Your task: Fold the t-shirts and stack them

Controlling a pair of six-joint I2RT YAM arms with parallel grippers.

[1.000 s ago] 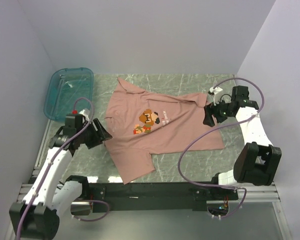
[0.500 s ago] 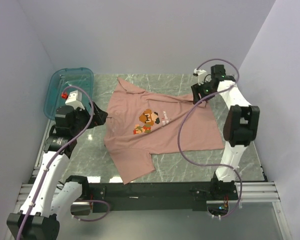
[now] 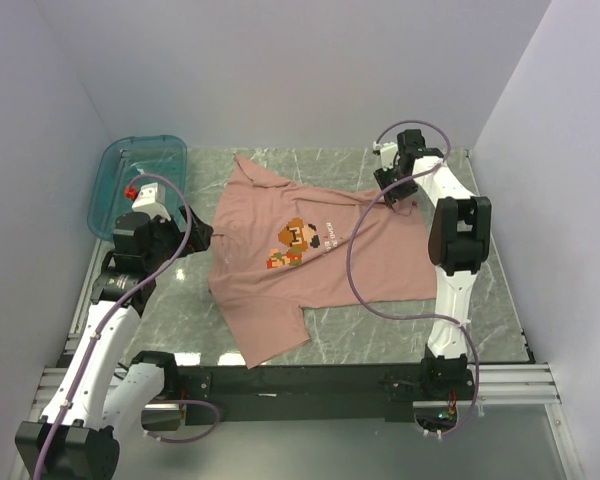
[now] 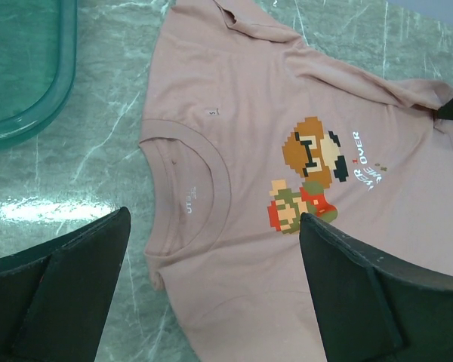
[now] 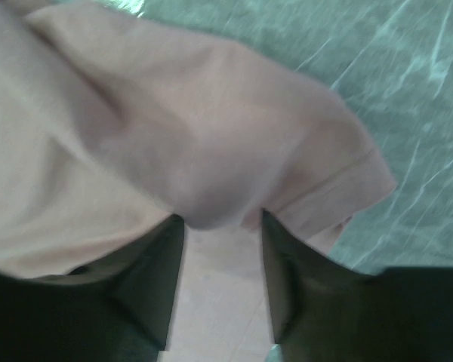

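The dusty-pink t-shirt [image 3: 320, 275] is spread face up on the surface [image 3: 485, 290], between the two claws. The left claw [image 3: 198, 240] is held wide open above the shirt's collar [image 4: 189, 185]. Nothing is touched by its fingers [image 4: 68, 286]. The printed figure [image 4: 309, 170] is seen ahead of it, toward its right finger. The teal tray [image 3: 105, 200] lies off to that claw's left, apart from the shirt. The right claw [image 3: 392, 197] is placed on the hem [image 5: 211, 143] at the shirt's far right corner. Its fingers [image 5: 155, 279] are set partway closed on either side of a raised fold of that hem, with cloth lying between the tips. Whether the fold is actually pinched cannot be told, as the wrist view is blurred.
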